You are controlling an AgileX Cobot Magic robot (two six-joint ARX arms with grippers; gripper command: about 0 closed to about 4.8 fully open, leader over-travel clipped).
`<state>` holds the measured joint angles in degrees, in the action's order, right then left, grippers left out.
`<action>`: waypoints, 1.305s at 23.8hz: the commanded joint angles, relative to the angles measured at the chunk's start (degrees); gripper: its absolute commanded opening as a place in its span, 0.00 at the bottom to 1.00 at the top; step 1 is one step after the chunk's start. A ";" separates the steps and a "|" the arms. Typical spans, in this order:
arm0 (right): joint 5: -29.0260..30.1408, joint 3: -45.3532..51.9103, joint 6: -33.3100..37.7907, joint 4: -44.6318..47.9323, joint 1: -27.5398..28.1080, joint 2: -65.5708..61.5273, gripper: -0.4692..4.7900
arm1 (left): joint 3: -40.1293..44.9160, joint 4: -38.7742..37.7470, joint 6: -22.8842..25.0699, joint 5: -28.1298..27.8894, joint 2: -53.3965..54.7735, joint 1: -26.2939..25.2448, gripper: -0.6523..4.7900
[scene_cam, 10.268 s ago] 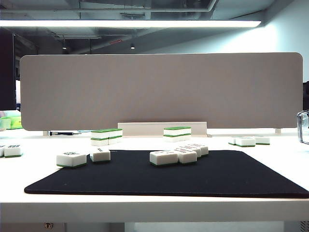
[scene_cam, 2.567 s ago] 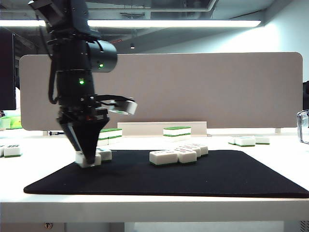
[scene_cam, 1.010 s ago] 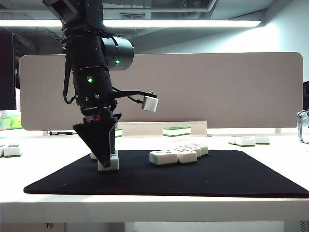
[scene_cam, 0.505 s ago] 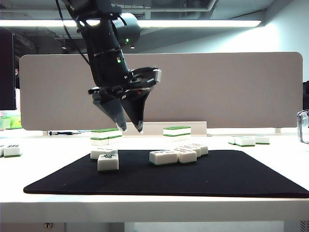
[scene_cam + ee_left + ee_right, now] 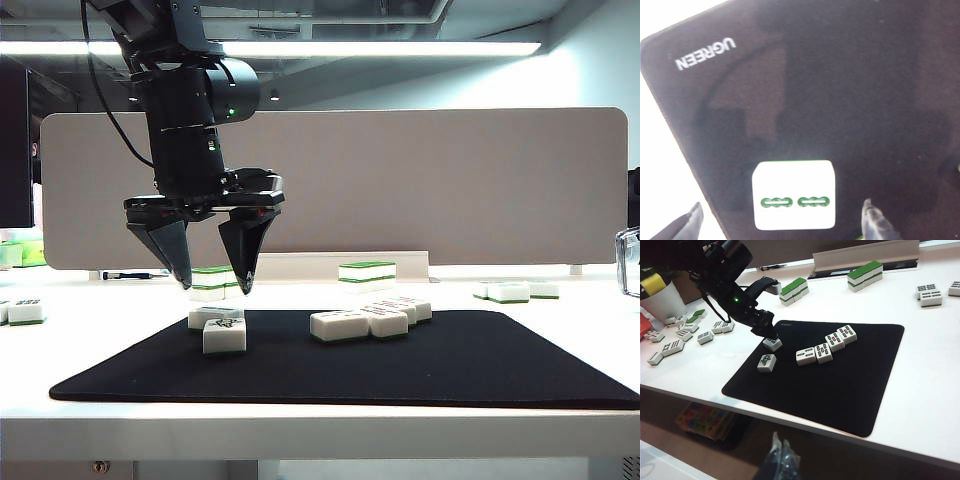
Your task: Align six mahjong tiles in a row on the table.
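Left gripper (image 5: 214, 286) found hovering above the black mat (image 5: 450, 365), jaws spread wide and empty, directly over the far loose tile (image 5: 793, 195), a white block marked with two green bars, lying flat and untouched. Just in front of it, in the exterior view, noted a second loose tile (image 5: 224, 335), close to the first and not squared with it. Further right on the mat, recorded a row of four tiles (image 5: 826, 349) running diagonally, side by side and touching or nearly so. Judged four of the six mahjong tiles aligned and two left to join the row, separated from it by a clear gap; next move likely a descent and grasp on the tile beneath the jaws. Observed all six resting on the mat, which covers part of the table (image 5: 320, 430). Right gripper (image 5: 780, 460) seen high at the near edge of the table, well apart from the tiles, fingers together and holding nothing.
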<state>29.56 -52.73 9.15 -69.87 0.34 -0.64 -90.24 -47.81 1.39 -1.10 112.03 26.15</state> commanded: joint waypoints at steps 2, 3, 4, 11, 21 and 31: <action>-0.07 -0.20 -0.15 1.09 -0.04 0.68 0.09 | -0.09 -0.31 -0.35 0.26 -0.11 -0.17 0.86; -0.09 -0.20 -0.15 1.09 -0.04 0.68 0.09 | -0.09 -0.31 -0.35 0.26 0.04 -0.17 0.86; -0.07 -0.20 -0.15 1.09 -0.04 0.68 0.09 | -0.09 -0.48 -0.33 0.24 0.55 -0.17 0.85; 2.99 -0.22 -0.15 0.52 -0.07 0.68 0.09 | -0.09 -1.11 -0.35 0.24 4.35 -0.15 0.85; 2.93 -0.20 -0.15 0.68 -0.04 0.68 0.09 | -0.33 -1.05 1.29 1.20 3.69 0.48 0.44; 2.10 -0.20 -0.15 0.70 -0.04 0.68 0.09 | -0.20 -6.82 24.87 2.43 1.64 8.20 0.44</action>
<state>31.64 -52.73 9.17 -69.93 0.34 -0.64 -90.37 -53.89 22.90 0.99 113.91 33.80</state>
